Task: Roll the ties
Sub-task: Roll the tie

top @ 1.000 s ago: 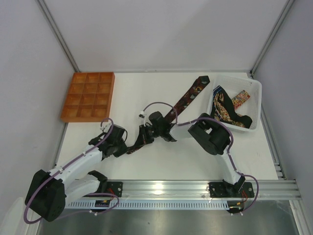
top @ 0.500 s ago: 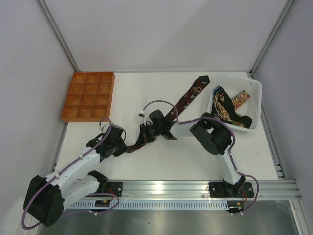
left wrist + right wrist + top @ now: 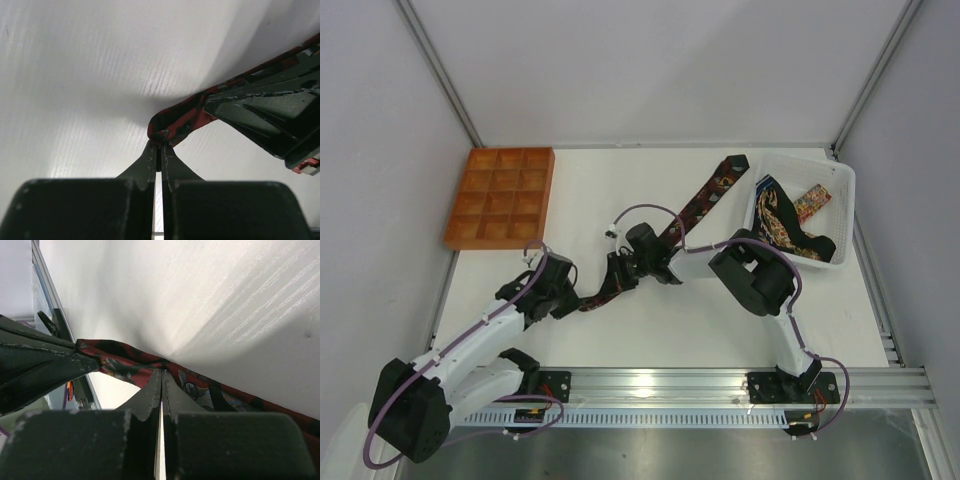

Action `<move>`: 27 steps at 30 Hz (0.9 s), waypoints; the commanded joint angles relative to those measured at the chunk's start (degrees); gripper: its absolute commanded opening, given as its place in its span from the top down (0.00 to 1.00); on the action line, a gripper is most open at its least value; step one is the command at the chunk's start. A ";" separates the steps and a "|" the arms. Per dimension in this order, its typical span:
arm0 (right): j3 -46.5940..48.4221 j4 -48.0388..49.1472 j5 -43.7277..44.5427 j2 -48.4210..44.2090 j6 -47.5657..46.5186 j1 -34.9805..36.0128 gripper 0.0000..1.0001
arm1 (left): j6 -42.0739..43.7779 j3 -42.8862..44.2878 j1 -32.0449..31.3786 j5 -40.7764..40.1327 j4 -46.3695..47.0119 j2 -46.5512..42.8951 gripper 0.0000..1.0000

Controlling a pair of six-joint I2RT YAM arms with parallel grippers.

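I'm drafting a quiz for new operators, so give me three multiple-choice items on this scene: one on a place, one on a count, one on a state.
1. Where is the orange plastic compartment tray?
A. far-left corner of the white table
B. inside a basket
C. between the arms' bases

2. How many compartments has it?
A. six
B. twelve
C. twenty

3. How do the left gripper's jaws stand?
A. wide open
B. shut on nothing
C. shut on the narrow end of the dark maroon patterned fabric tie

Key: 1 A, it lies far left in the top view; 2 B, three columns of four; 3 C, the left wrist view shows them pinching the fabric.
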 commanded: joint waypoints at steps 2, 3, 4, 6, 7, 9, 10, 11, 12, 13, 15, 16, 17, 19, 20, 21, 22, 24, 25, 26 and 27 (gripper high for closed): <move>-1.20 -2.83 3.50 1.67 -0.89 1.08 1.00 | 3.47 5.10 0.46 0.78 -0.15 -1.00 1.00; -1.29 -2.48 3.41 2.02 -0.36 1.35 1.00 | 3.74 6.24 0.46 1.13 0.90 -0.82 1.00; -1.64 -1.26 3.41 2.20 0.16 1.52 1.00 | 4.18 6.86 0.46 1.48 1.43 -0.30 1.00; -2.43 1.20 2.36 2.99 3.32 2.05 1.00 | 4.44 8.61 0.46 3.15 3.01 1.81 1.00; -3.30 4.26 0.88 3.17 4.55 2.14 1.00 | 4.62 9.06 0.46 3.68 3.28 2.69 1.00; -3.75 6.83 -1.15 3.87 7.71 2.75 1.00 | 4.88 10.02 0.37 4.82 5.03 5.49 0.99; -3.84 8.49 -1.68 4.22 8.60 2.84 1.00 | 5.06 10.11 0.37 5.08 5.48 6.38 1.00; -4.27 9.55 -2.04 4.40 9.48 3.02 1.00 | 5.06 10.11 0.37 5.43 6.00 7.26 0.99; -4.45 10.43 -2.74 4.75 11.05 2.84 1.00 | 5.06 9.85 0.37 5.61 6.62 8.66 1.00; -4.63 11.66 -3.09 4.84 11.50 2.58 1.00 | 5.06 9.76 0.37 5.88 8.02 9.54 1.00; -5.33 12.02 -3.27 4.75 12.21 1.97 1.00 | 5.06 9.50 0.28 6.66 9.43 10.60 1.00; -5.77 12.37 -3.62 4.40 12.30 1.35 1.00 | 4.89 9.50 0.19 7.02 10.65 11.74 0.99; -6.03 12.55 -3.80 4.05 12.47 0.91 1.00 | 4.71 9.67 0.11 7.28 11.19 12.18 1.00; -6.91 12.73 -4.15 2.74 12.47 -0.23 1.00 | 4.54 10.02 -0.24 7.46 11.81 13.32 1.00; -7.18 12.55 -4.24 2.38 12.30 -0.58 1.00 | 4.53 10.20 -0.42 7.46 11.98 13.59 1.00; -7.53 12.20 -4.15 1.85 12.12 -1.02 1.00 | 4.53 10.64 -0.60 7.29 11.98 13.77 1.00; -7.70 11.50 -3.97 0.54 11.95 -1.81 1.00 | 4.53 10.73 -0.95 6.85 11.90 13.94 1.00; -8.14 10.97 -3.97 -0.43 11.33 -2.52 1.00 | 4.45 10.90 -1.30 6.49 11.63 13.95 1.00; -8.32 10.27 -3.80 -1.57 11.16 -3.13 1.00 | 4.27 10.99 -1.39 6.06 11.46 13.86 1.00; -8.41 9.75 -3.62 -2.10 10.46 -3.31 1.00 | 4.27 10.99 -1.48 5.79 11.20 13.68 1.00; -8.41 9.04 -3.10 -2.63 10.02 -3.57 1.00 | 4.27 11.25 -1.65 5.62 10.58 13.59 0.99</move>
